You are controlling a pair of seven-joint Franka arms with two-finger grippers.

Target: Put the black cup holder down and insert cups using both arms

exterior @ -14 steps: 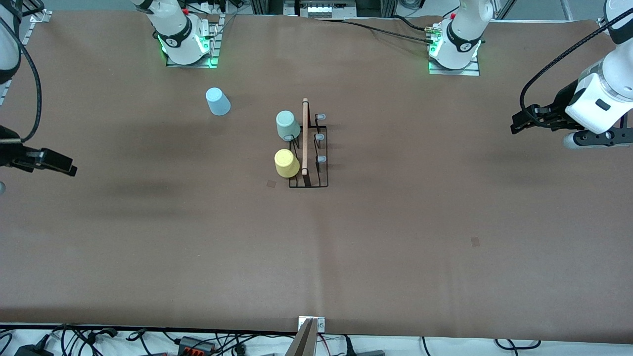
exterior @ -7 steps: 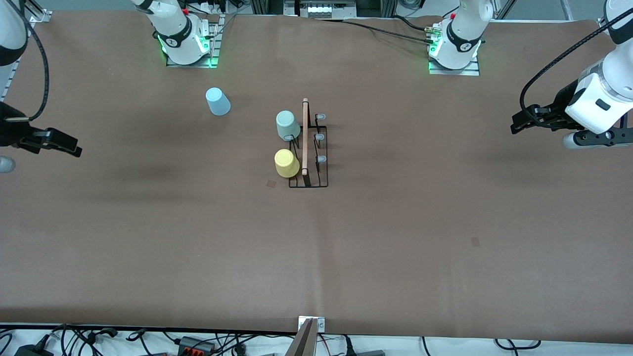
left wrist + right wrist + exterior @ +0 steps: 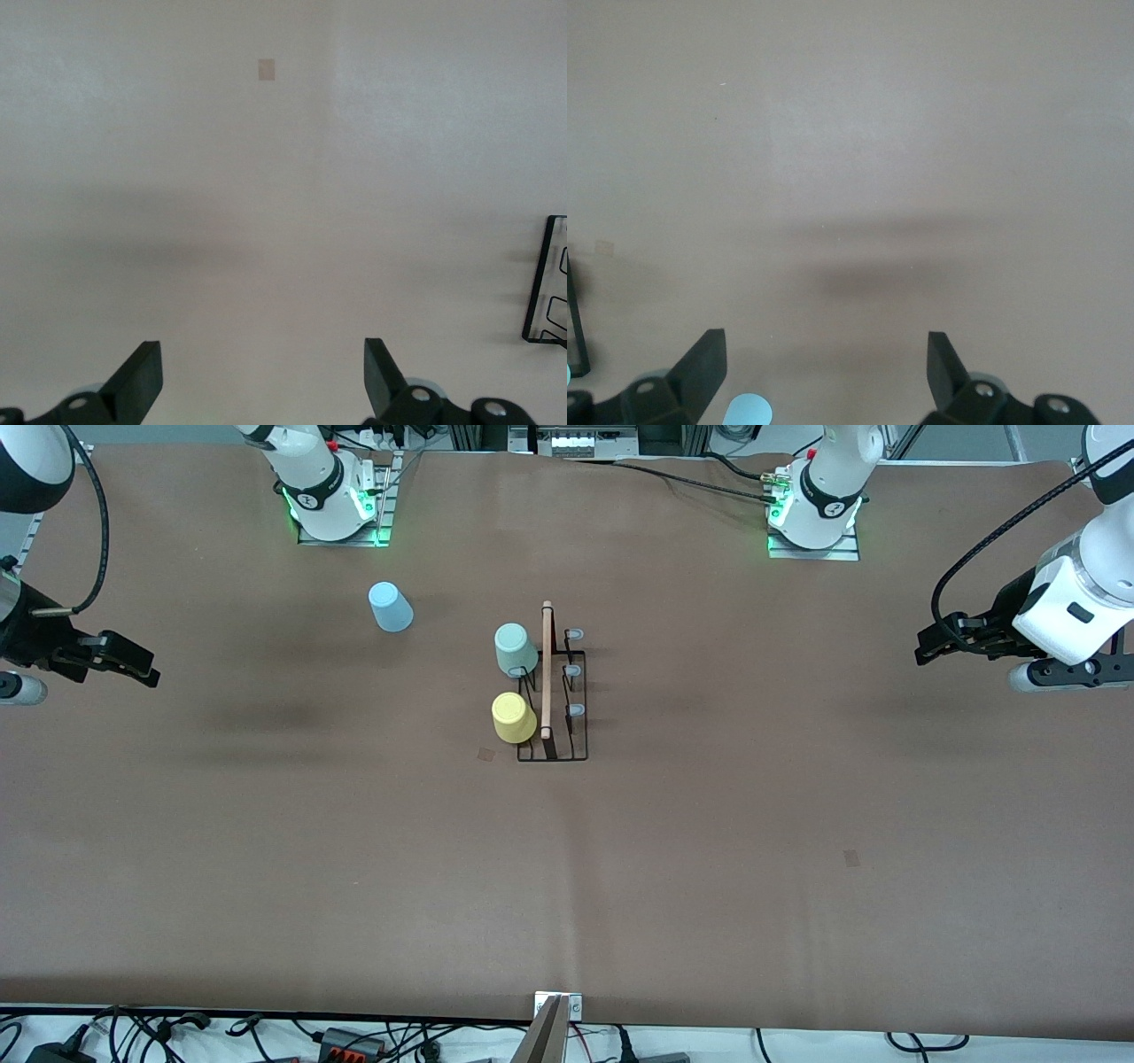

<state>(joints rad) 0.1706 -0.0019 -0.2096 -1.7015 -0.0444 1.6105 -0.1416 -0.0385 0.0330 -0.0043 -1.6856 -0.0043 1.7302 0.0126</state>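
Observation:
The black cup holder [image 3: 552,755] stands mid-table, with a wooden rod [image 3: 546,669] along its top. A mint green cup [image 3: 515,648] and a yellow cup [image 3: 513,717] sit upside down on its pegs toward the right arm's end. Three grey-tipped pegs [image 3: 574,670] toward the left arm's end are bare. A light blue cup [image 3: 390,607] stands upside down on the table, farther from the front camera, toward the right arm's end. My right gripper [image 3: 149,676] [image 3: 824,363] is open and empty above the table at its own end; the blue cup [image 3: 748,411] shows near its fingers. My left gripper [image 3: 923,650] [image 3: 261,376] is open and empty at its end, waiting.
The brown table cover [image 3: 709,824] spreads wide around the rack. The rack's edge shows in the left wrist view [image 3: 542,292] and the right wrist view [image 3: 576,319]. Small tape marks [image 3: 851,857] lie on the cover. Cables run along the front edge [image 3: 354,1036].
My right gripper has moved toward the robots' bases and slightly toward the blue cup. The left arm, the rack and the cups have not moved.

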